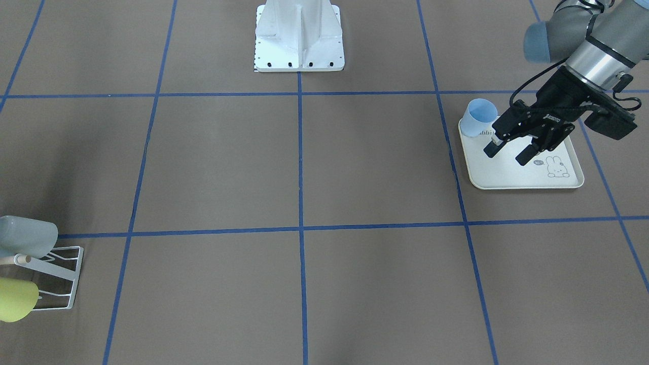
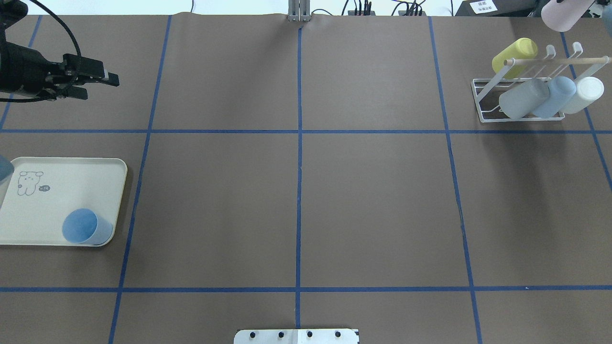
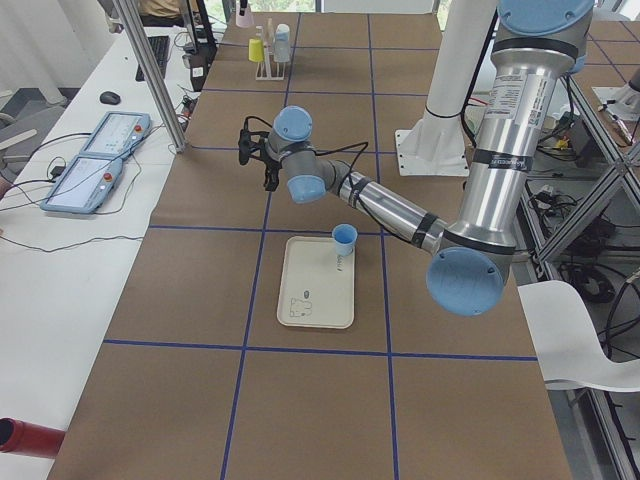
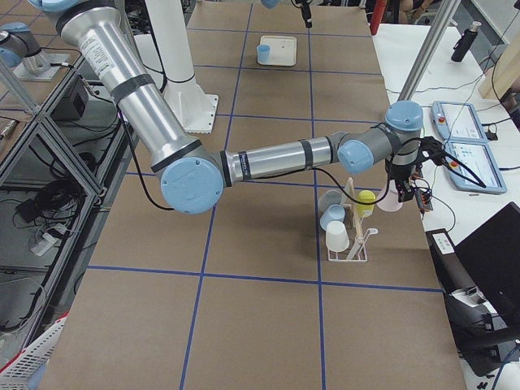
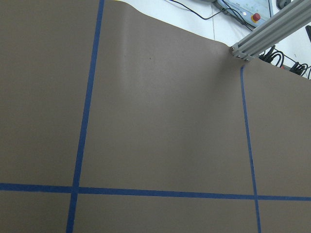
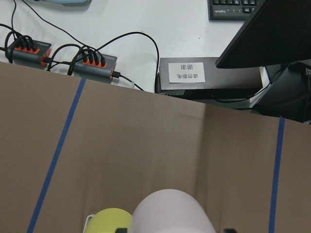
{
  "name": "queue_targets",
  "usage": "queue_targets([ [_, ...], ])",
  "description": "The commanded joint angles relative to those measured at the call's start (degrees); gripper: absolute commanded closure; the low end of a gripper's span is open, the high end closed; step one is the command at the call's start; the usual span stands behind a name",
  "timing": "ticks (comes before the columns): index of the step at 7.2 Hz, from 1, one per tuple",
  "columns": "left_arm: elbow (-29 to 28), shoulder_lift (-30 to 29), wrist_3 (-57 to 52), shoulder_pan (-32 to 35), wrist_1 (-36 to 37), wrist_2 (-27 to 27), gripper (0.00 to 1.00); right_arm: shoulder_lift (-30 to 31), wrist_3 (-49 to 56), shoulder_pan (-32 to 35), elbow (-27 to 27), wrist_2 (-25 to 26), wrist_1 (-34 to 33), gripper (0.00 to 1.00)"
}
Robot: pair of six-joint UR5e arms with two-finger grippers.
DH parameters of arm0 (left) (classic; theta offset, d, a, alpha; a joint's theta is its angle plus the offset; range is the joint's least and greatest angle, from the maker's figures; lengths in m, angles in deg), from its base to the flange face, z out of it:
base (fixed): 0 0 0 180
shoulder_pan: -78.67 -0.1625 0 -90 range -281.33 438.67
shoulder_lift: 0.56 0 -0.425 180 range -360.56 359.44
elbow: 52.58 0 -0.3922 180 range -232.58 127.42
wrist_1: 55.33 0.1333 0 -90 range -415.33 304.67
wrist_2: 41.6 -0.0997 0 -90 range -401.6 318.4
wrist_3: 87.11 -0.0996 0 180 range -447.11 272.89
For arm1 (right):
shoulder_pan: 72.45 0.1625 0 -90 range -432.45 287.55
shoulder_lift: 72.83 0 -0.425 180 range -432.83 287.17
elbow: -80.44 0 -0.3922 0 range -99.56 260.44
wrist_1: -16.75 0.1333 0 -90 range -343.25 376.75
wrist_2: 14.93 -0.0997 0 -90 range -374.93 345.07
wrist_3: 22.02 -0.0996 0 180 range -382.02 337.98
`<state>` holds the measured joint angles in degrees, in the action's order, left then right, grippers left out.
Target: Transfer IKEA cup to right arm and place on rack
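A pink IKEA cup (image 2: 567,13) hangs in the air just beyond the rack's far end, and my right gripper (image 4: 404,193) is shut on it. The right wrist view shows the cup's pink body (image 6: 172,213) low in the frame, above a yellow cup. The white wire rack (image 2: 483,102) with its wooden dowel (image 2: 559,61) carries yellow, grey, blue and white cups. My left gripper (image 1: 508,154) is open and empty, raised above the table near the tray. A blue cup (image 2: 86,228) stands upright on that tray.
The cream rabbit-print tray (image 2: 62,181) lies at the table's left end. The robot's white base (image 1: 299,50) sits mid-table at the robot's edge. Power strips (image 6: 92,63) and cables lie beyond the table's far edge.
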<state>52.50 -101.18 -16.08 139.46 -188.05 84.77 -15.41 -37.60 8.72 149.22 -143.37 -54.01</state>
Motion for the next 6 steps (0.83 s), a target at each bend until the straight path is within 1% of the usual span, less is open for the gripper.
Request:
queue_targets([
  [1,0.1,0.1,0.0,-0.1,0.0,-0.1,0.0,0.8,0.5,-0.1,-0.8,-0.1,-0.6,0.86],
  [6,0.2,0.2,0.1,-0.1,0.0,-0.1,0.0,2.8,0.4,-1.2,-0.7,-0.6,-0.3,0.8],
])
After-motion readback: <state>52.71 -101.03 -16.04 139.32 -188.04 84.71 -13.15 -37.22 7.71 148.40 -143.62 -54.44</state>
